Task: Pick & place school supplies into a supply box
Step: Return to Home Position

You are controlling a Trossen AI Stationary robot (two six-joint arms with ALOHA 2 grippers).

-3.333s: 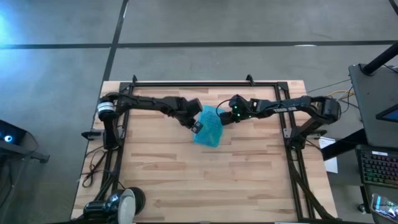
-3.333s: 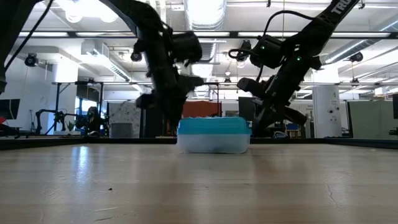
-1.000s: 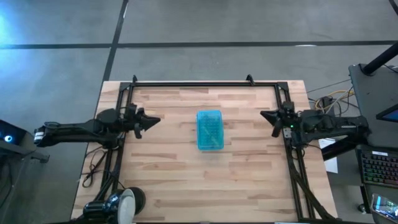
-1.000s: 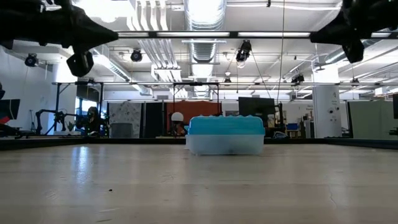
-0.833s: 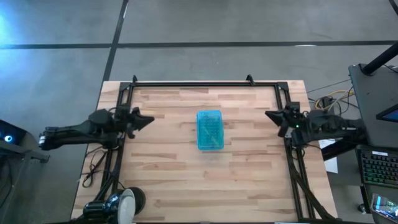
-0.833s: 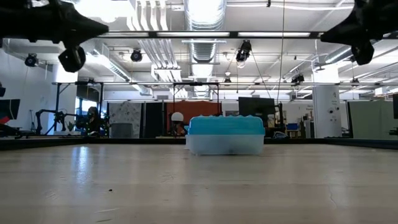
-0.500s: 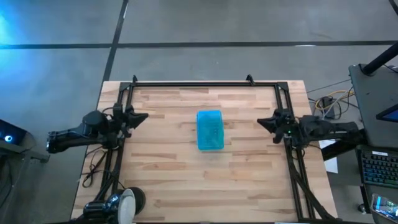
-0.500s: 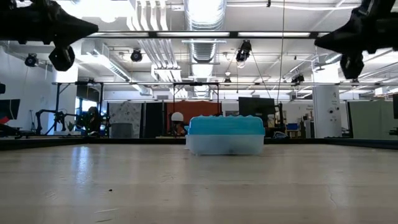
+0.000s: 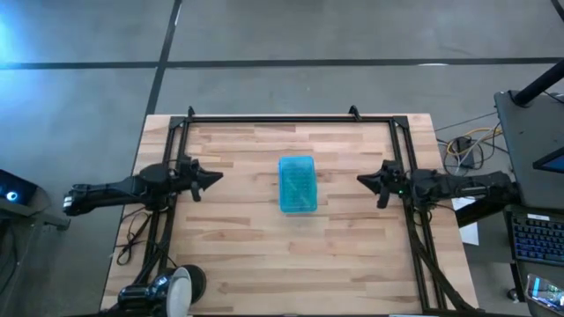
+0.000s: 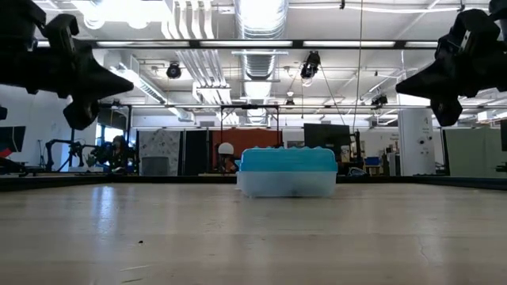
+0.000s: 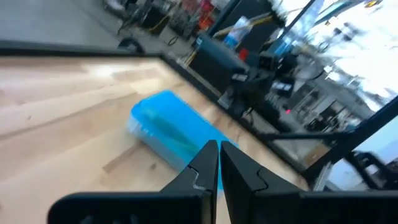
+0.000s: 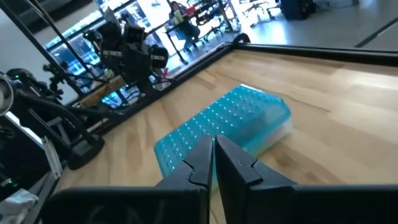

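The supply box (image 9: 298, 184), teal-blue on top and clear below, lies closed and flat on the wooden table's middle; it also shows in the low view (image 10: 287, 171), the left wrist view (image 11: 171, 130) and the right wrist view (image 12: 227, 124). The pens, pencils and scissors are not seen loose anywhere. My left gripper (image 9: 216, 176) is shut and empty above the table's left edge, pointing at the box; its fingertips meet in the left wrist view (image 11: 219, 163). My right gripper (image 9: 361, 180) is shut and empty above the right edge, pointing at the box (image 12: 213, 155).
A black metal frame (image 9: 282, 118) runs along the table's far, left and right edges. A round lamp-like object (image 9: 183, 286) sits at the near left corner. Bare wood lies on every side of the box.
Both arms have drawn back to the table's sides. In the last half second each gripper has come a little toward the box and sunk lower in the low view. The box has stayed where it was.
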